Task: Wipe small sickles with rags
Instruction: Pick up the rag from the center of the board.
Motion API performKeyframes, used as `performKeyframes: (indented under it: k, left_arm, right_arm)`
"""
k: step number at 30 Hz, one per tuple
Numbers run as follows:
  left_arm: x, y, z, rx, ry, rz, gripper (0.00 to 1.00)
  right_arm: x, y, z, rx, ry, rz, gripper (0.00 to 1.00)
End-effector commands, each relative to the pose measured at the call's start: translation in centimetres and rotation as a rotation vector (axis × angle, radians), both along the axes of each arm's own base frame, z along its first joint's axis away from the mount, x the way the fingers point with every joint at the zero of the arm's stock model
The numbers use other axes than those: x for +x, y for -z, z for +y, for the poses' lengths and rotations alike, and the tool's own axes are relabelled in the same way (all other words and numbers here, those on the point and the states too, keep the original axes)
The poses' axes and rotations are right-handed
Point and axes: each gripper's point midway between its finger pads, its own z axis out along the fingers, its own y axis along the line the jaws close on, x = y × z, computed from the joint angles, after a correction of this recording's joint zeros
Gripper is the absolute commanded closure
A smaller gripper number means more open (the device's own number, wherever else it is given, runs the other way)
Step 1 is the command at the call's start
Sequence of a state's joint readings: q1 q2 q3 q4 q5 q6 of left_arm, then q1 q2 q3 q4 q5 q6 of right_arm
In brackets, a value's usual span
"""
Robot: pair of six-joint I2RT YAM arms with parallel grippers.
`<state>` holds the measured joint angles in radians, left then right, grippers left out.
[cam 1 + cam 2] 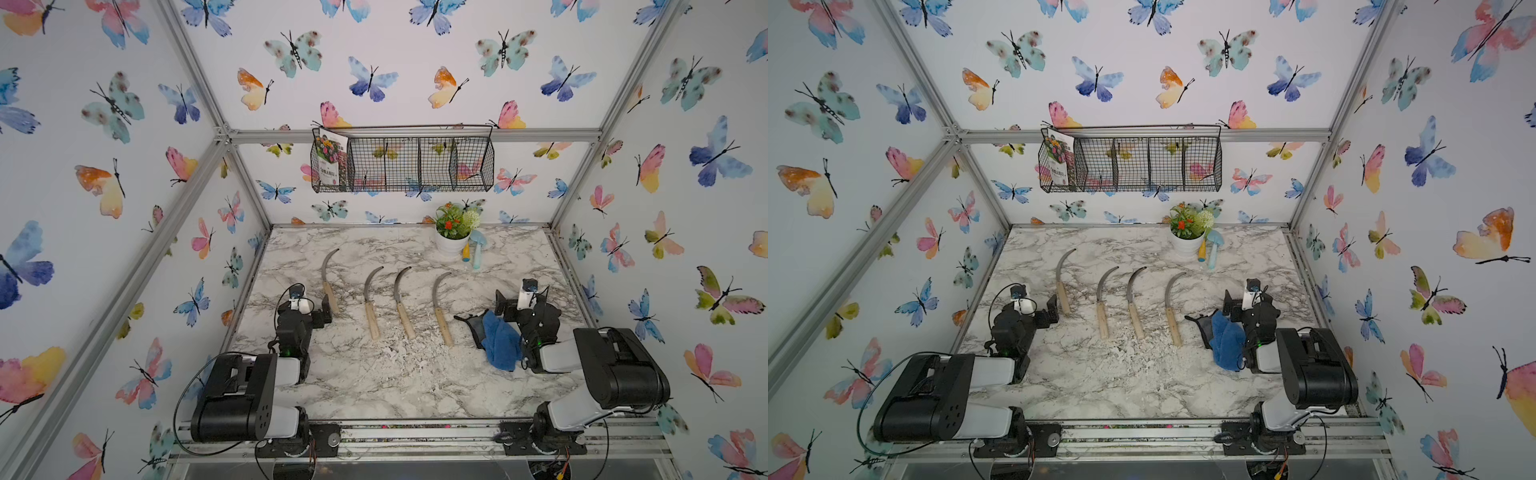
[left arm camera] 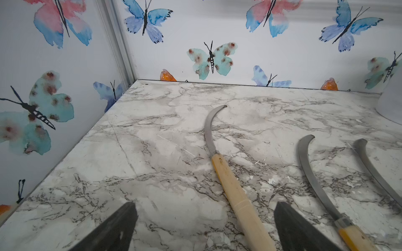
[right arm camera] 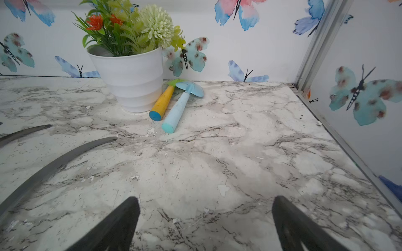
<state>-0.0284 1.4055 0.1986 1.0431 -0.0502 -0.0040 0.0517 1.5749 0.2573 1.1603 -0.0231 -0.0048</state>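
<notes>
Black wire basket point(image 1: 415, 166) on the back wall holds one flower-printed packet point(image 1: 330, 160); its writing is too small to read. Four small sickles point(image 1: 404, 321) lie in a row on the marbled tabletop point(image 1: 374, 386). Their long axes are near-parallel, with pale wooden handles toward the robot and grey blades toward the back wall, tips curling right. One bunched blue rag point(image 1: 500, 345) with a dark piece lies right of the row, beside the right arm. Left tool point(image 2: 204, 223) is spread, and the leftmost sickle point(image 2: 237, 200) lies on the table below the raised fingers point(image 2: 113, 228), not touched. Right tool point(image 3: 204, 221) is spread over bare tabletop, pinching nothing. Two toy garden tools point(image 3: 177, 112) lie beside one white flowerpot point(image 3: 132, 82).
</notes>
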Motion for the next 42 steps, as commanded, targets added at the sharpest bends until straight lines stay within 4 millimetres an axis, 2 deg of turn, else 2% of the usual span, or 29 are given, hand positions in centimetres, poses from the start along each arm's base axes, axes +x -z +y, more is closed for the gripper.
performKeyframes:
  k: [1,28,31,34,36,38,41,42]
  left_arm:
    - [0.5,-1.0,0.0,0.006,-0.001,-0.032,0.01]
    - [0.5,-0.9,-0.1,0.007,0.0,-0.031,0.01]
    - [0.3,-2.3,-0.4,0.021,0.021,-0.088,0.01]
    - [0.0,-3.2,-0.1,0.053,-0.073,-0.053,0.01]
    - [0.6,-4.3,0.3,-0.021,-0.148,0.037,0.01]
    - [1.0,-5.5,-0.2,-0.086,-0.141,0.08,0.01]
    - [-0.1,-6.6,0.7,-0.234,-0.229,0.078,0.01]
    - [-0.5,-7.3,0.4,-0.252,-0.208,0.053,0.01]
  right_arm:
    - [0.5,-0.5,0.2,-0.002,-0.011,-0.021,0.01]
    - [0.5,-0.6,0.2,-0.002,-0.011,-0.024,0.02]
    - [0.7,-1.9,0.0,-0.005,0.002,-0.035,0.02]
    - [1.8,-3.2,-1.4,0.071,0.113,0.103,0.02]
    - [2.0,-4.6,0.2,0.12,0.036,0.127,0.02]
    - [1.6,-6.5,1.6,0.19,-0.034,0.108,0.02]
    - [0.8,-9.2,1.8,0.382,-0.006,0.057,0.02]
    - [0.6,-9.8,2.1,0.45,-0.008,0.062,0.02]
